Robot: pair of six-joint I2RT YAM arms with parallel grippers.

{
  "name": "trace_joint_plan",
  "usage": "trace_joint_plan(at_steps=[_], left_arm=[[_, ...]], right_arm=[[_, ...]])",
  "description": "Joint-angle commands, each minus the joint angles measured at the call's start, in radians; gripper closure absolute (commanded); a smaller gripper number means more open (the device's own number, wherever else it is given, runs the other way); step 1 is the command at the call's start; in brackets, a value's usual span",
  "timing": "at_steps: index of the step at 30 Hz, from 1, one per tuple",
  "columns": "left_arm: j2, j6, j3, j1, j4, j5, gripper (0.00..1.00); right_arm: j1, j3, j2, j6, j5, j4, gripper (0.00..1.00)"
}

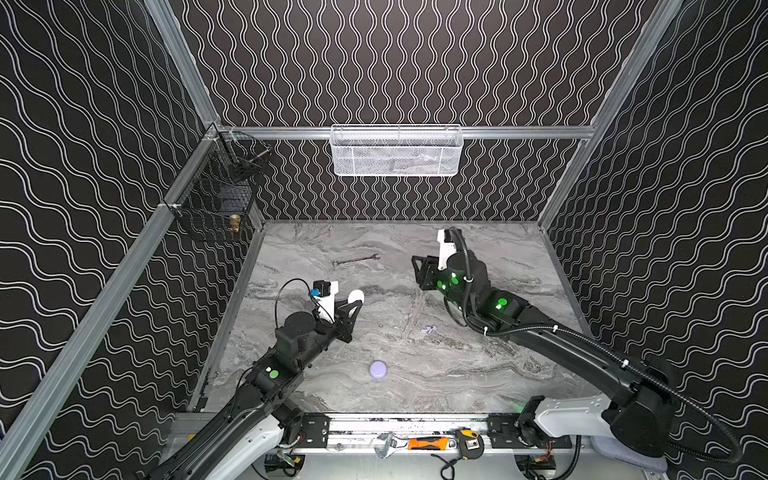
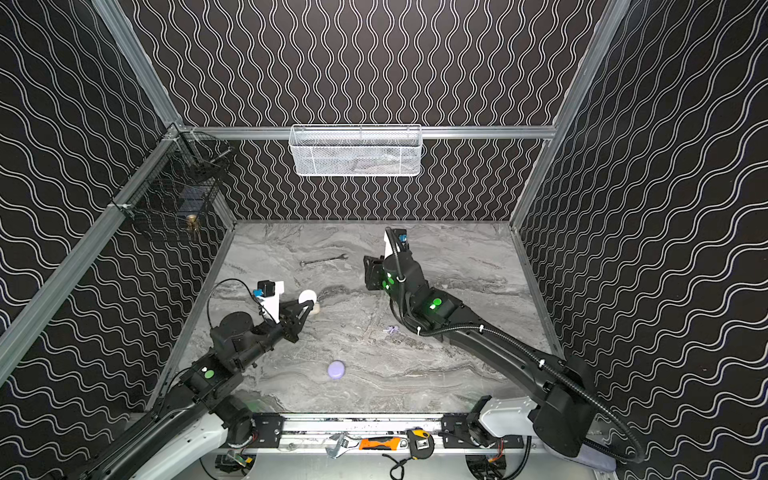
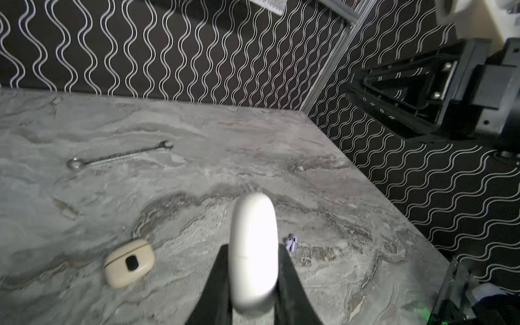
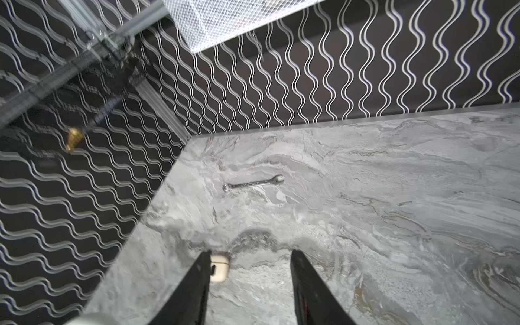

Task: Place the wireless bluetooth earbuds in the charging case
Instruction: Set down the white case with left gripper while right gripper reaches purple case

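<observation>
Closed white case (image 3: 253, 239); lavender earbuds (image 3: 291, 243) outside.

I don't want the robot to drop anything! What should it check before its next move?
1. Grip: the left gripper holds the white case between its fingers: ok.
2. Lid: the white case is open for earbuds: not ok, it looks shut.
3. Free hand: the right gripper has its fingers apart with nothing between them: ok.
4. Target: the lavender earbuds lie uncovered on the table: ok.
5. Room inside the white case: cannot tell.
</observation>
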Motion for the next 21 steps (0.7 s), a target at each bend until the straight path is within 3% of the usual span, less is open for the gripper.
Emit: trace_joint_plan(at_steps=[1, 6, 10, 16, 21], left_arm=[[0.071, -0.047, 0.007, 0.001, -0.042, 0.026, 1.00], [0.279, -0.041, 0.050, 0.001, 0.010, 0.087, 1.00], [0.460, -0.111, -0.045, 0.003, 0.295, 0.140, 1.00], [0.836, -0.055, 0.053, 0.014, 0.420, 0.168, 1.00], [1.035, -0.058, 0.130, 0.021, 0.494, 0.176, 1.00]], right_arm=[[0.015, -0.089, -0.022, -0.100, -0.024, 0.154, 0.50], [0.163, -0.288, -0.113, -0.177, 0.036, 0.283, 0.37], [0.185, -0.399, -0.113, -0.120, -0.050, 0.337, 0.39], [0.209, -0.582, -0.169, -0.066, -0.072, 0.405, 0.37], [0.214, -0.678, -0.197, -0.059, -0.121, 0.442, 0.33]])
